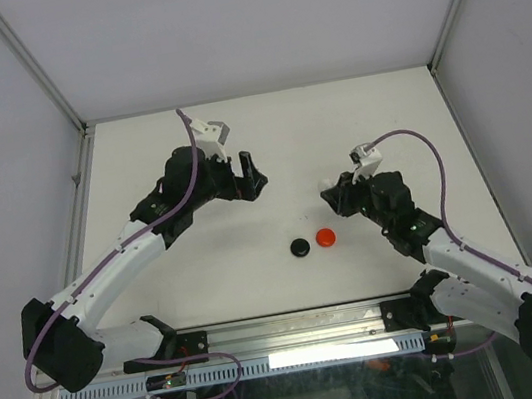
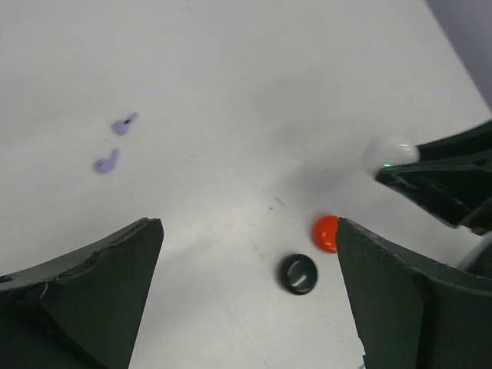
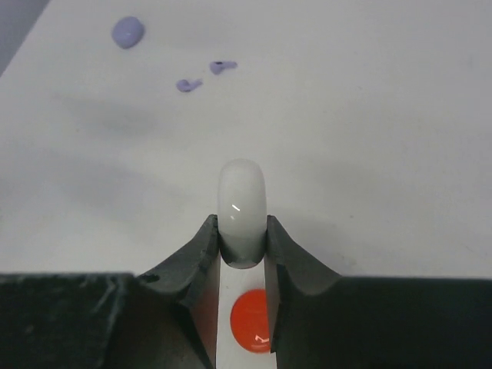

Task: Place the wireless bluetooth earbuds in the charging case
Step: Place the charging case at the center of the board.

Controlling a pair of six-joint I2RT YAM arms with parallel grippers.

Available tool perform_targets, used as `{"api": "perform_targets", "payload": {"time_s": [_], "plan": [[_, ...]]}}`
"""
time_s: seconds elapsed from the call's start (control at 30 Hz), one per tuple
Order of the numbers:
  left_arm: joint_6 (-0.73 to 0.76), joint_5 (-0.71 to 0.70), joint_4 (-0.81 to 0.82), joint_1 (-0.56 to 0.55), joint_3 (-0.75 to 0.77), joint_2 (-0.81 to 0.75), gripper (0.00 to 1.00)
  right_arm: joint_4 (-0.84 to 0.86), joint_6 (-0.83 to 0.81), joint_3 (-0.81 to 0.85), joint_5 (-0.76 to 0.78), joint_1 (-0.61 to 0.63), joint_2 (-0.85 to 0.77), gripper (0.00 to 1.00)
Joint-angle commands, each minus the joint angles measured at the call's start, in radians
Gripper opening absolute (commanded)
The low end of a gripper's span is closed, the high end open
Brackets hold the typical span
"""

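Earbuds, position check: the farther lavender earbud [image 2: 123,124] and the nearer lavender earbud [image 2: 106,163] are lying loose on the white table [image 2: 254,69]. They are close to each other without touching, and both are outside any case. In the right wrist view the lavender case [image 3: 127,32] is resting just beyond them, apart from both.

Over the table, the left gripper [image 2: 247,231] is hovering with its jaws standing wide apart and nothing between them. The two buds are sitting ahead of its fingers [image 2: 92,296], well clear of them.

Across from it, the right gripper [image 3: 242,231] is clamping the white case [image 3: 242,196] on edge. Its fingers are pressing the two flat faces, and most of the case is sticking out past the fingertips.

On the table between the two arms, the red case [image 1: 326,238] and the black case [image 1: 300,247] are sitting side by side; the left wrist view is showing a narrow gap between them. From the right wrist camera the red case is appearing below the clamped white case, between the fingers.
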Motion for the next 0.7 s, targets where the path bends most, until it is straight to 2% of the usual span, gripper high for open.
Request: {"api": "perform_targets", "payload": {"time_s": [0.0, 0.33, 0.47, 0.67], "plan": [[0.026, -0.328, -0.111, 0.04, 0.035, -0.037, 0.99, -0.196, 0.124, 0.061, 0.043, -0.079, 0.016, 0.0], [0.017, -0.503, -0.144, 0.121, -0.01, -0.039, 0.99, -0.376, 0.245, 0.094, -0.174, -0.244, 0.166, 0.0], [-0.002, -0.458, -0.144, 0.167, -0.018, -0.019, 0.99, -0.386, 0.264, 0.075, -0.238, -0.258, 0.21, 0.0], [-0.039, -0.43, -0.144, 0.225, -0.024, -0.01, 0.99, -0.358, 0.264, 0.06, -0.345, -0.259, 0.289, 0.07]]}}
